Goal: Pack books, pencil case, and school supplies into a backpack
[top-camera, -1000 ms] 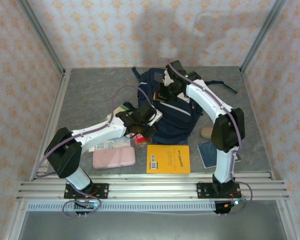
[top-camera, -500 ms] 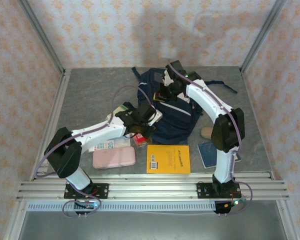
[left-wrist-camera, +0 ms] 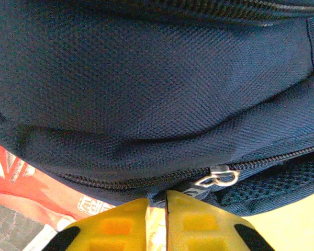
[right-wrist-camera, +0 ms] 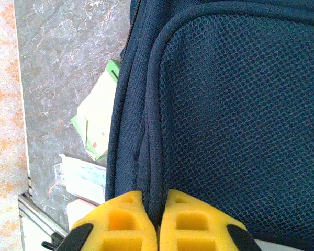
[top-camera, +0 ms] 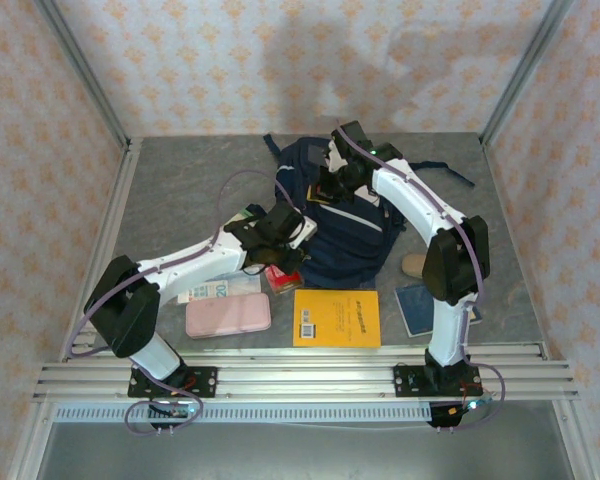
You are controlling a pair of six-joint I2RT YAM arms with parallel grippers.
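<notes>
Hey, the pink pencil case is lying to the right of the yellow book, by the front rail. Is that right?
Not quite. The pink pencil case is lying to the left of the yellow book, not to its right. It is by the front rail, as you said. The top external view shows this.

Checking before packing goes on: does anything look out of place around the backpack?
Yes. A red packet and a green-edged flat packet lie partly hidden by the edges of the large navy blue fabric backpack, on the grey table rather than inside it.
</notes>
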